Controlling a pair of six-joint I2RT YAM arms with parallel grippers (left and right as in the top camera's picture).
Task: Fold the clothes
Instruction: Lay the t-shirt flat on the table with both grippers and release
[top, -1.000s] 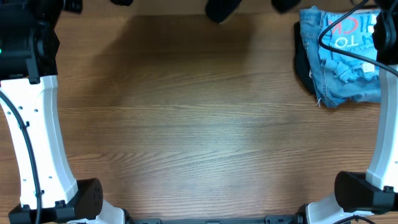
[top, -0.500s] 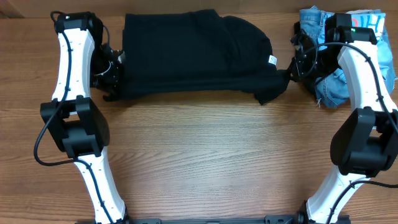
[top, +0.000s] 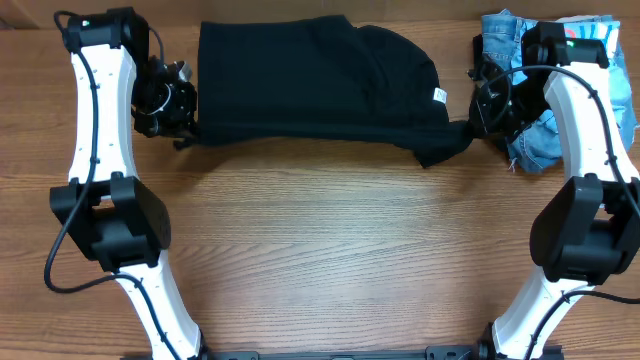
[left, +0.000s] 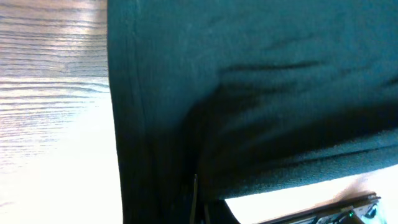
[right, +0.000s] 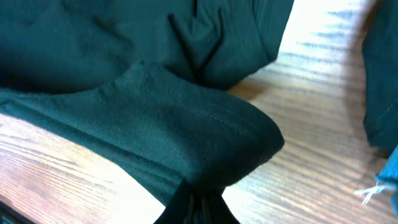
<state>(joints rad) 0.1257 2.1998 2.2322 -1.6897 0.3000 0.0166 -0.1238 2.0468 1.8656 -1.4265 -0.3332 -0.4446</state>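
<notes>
- Black T-shirt: upper centre of the overhead frame on the counter. Long axis runs left to right, with one arm at each end.
- Left gripper: jaws closed on the shirt's left edge.
- Right gripper: jaws closed on the bunched right sleeve, just beside the jeans.
- Obscured: fingertips are buried in cloth in both wrist views, and folds are hard to read in the black fabric.

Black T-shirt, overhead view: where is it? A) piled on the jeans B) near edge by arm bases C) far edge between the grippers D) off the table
C: the black T-shirt lies along the far edge, left gripper at its left end, right gripper at its right corner.
</notes>
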